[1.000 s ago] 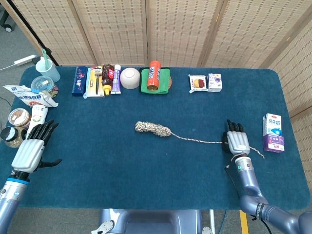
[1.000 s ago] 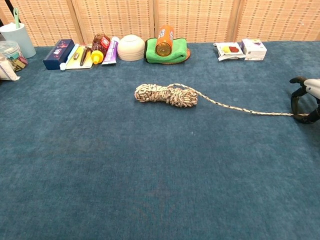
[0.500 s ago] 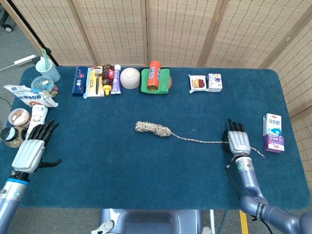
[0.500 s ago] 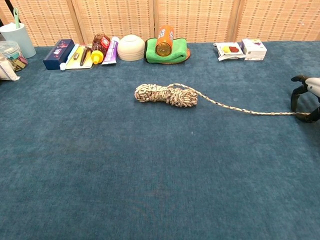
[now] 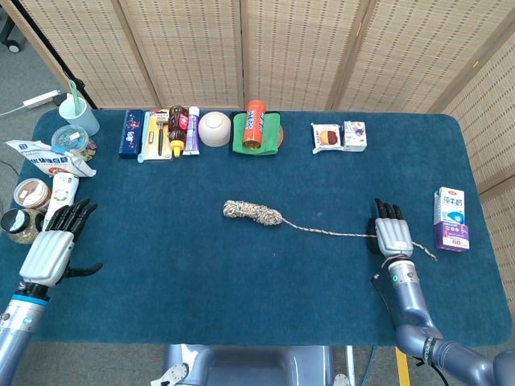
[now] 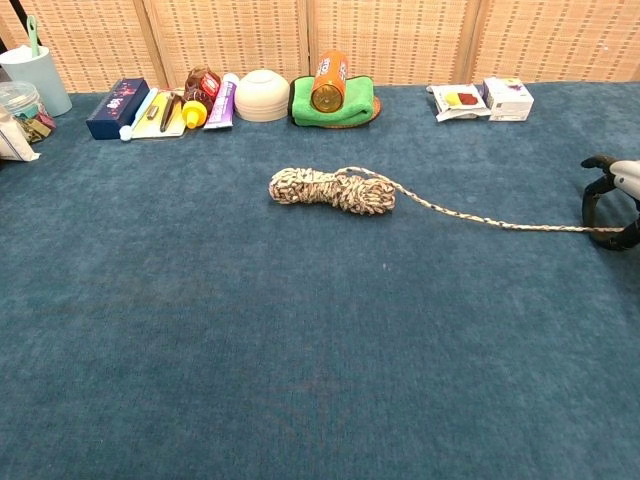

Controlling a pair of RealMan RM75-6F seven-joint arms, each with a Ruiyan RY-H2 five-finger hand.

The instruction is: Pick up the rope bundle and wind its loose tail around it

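Note:
The rope bundle (image 5: 252, 212) lies at the middle of the blue table, a short speckled coil (image 6: 332, 188). Its loose tail (image 5: 330, 233) runs right along the cloth (image 6: 480, 217) and passes under my right hand (image 5: 393, 233). That hand lies palm down over the tail with its fingers stretched forward; in the chest view its dark fingers (image 6: 598, 195) arch above the cord at the frame's edge. My left hand (image 5: 55, 245) hovers at the table's left edge, fingers apart, holding nothing, far from the rope.
A milk carton (image 5: 451, 219) stands right of my right hand. Along the back edge sit boxes, bottles, a white bowl (image 5: 215, 129), an orange can on a green cloth (image 5: 256, 129) and snack packs (image 5: 339, 136). Jars and packets (image 5: 44, 173) crowd the left edge.

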